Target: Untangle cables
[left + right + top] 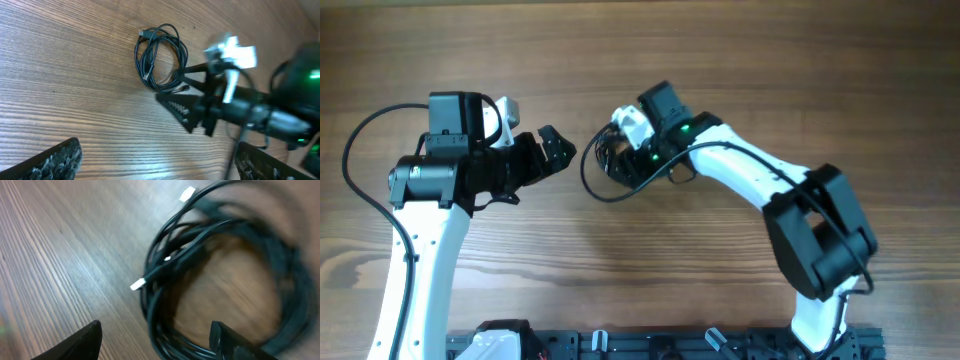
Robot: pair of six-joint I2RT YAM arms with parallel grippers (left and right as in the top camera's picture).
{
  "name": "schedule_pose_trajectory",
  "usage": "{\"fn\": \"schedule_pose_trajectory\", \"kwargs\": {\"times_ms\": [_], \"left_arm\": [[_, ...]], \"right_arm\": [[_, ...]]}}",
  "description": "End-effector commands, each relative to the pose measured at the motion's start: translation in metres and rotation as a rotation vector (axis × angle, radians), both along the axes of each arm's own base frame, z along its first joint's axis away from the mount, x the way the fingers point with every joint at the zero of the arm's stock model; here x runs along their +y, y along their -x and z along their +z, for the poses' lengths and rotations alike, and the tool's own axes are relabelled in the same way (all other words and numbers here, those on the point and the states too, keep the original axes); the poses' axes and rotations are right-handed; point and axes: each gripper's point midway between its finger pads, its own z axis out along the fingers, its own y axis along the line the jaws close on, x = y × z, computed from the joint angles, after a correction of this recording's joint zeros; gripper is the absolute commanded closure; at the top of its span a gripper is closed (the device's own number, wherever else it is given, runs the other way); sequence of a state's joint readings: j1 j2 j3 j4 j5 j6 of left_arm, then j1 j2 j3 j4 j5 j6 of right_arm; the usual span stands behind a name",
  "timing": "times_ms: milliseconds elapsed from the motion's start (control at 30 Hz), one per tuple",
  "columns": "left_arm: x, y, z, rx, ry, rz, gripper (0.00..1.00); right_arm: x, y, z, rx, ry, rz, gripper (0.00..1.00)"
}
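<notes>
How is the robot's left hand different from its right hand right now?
The right hand is down at the black cable coil, which lies just ahead of its fingers. The left hand sits off to the side, away from the coil. Green lights glow behind the right hand; none show by the left hand. Both hands are black, open and holding nothing.

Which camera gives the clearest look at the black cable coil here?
The left wrist view: the whole black cable coil lies in frame, reasonably sharp, with connector ends visible. The right wrist view is closer, but there the coil is blurred and cropped. Overhead, it is small and partly hidden.
</notes>
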State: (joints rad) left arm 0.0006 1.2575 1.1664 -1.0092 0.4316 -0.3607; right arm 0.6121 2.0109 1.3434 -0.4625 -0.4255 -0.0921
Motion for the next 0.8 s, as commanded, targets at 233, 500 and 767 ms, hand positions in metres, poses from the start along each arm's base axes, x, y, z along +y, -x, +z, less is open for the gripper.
{"fn": "schedule_pose_trajectory", "kwargs": {"times_ms": [233, 500, 767], "left_arm": [[0.0, -0.002, 0.006, -0.025, -0.015, -0.014, 0.0], [0.0, -0.002, 0.006, -0.025, -0.016, -0.014, 0.0], [0.0, 0.003, 0.004, 0.0, -0.014, -0.014, 0.0]], "right_arm": [[0.009, 0.018, -0.032, -0.002, 0.076, 0.046, 0.36], [0.004, 0.025, -0.045, 0.074, 0.108, -0.002, 0.96], [0.002, 0.021, 0.115, -0.17, -0.062, -0.017, 0.96]]}}
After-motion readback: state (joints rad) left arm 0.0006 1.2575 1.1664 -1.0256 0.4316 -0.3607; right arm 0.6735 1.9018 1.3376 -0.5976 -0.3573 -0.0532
